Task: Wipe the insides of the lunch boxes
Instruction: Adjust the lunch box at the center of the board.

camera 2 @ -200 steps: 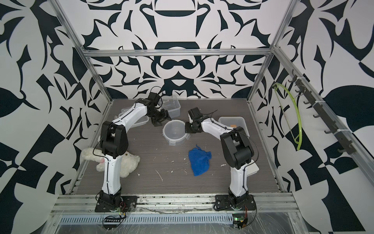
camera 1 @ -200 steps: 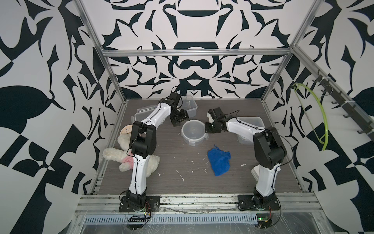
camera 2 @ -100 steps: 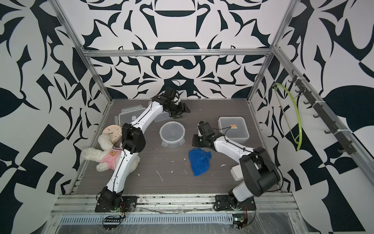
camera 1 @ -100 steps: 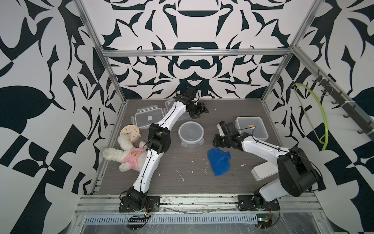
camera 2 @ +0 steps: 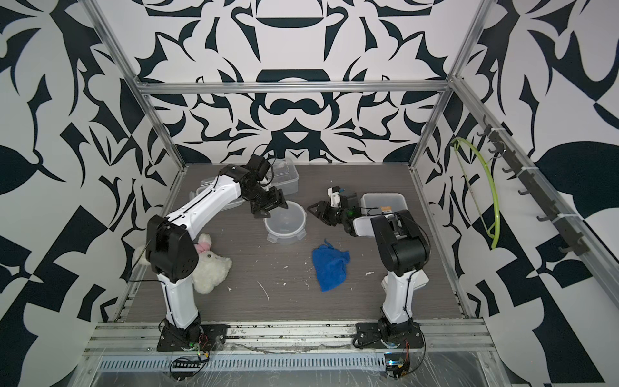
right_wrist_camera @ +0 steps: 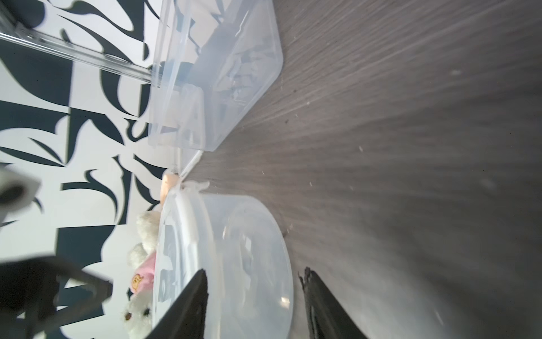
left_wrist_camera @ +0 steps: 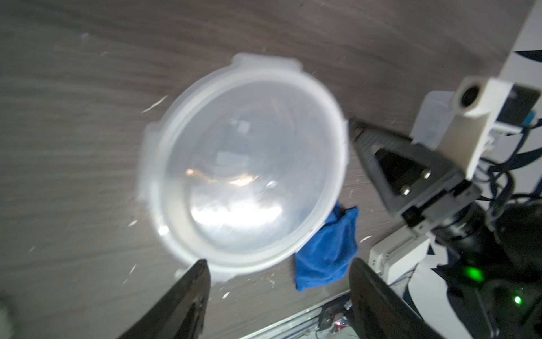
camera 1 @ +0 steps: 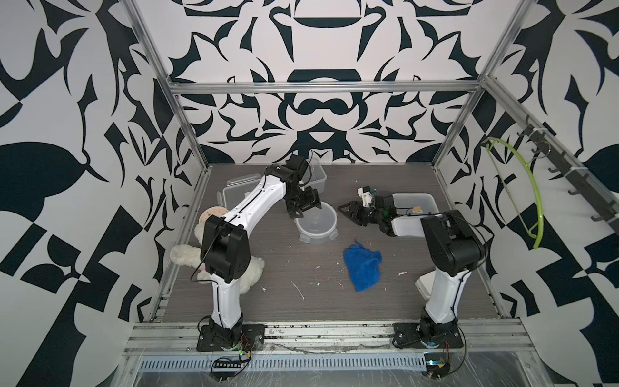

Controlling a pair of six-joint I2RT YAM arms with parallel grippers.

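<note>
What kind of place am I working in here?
Most likely a robot test cell: an aluminium frame with black-and-white patterned walls, left arm and right arm bolted to a front rail, and props like a round lunch box, blue cloth and plush toy.

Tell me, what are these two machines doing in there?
Two robot arms are set up to wipe out plastic lunch boxes. Both are at the lidded round tub in the middle: the left claw hangs over its far rim and the right claw sits just beside it. Both are open and empty. The blue cloth lies loose on the table, so nothing is being wiped. A back box and a side box wait.
</note>
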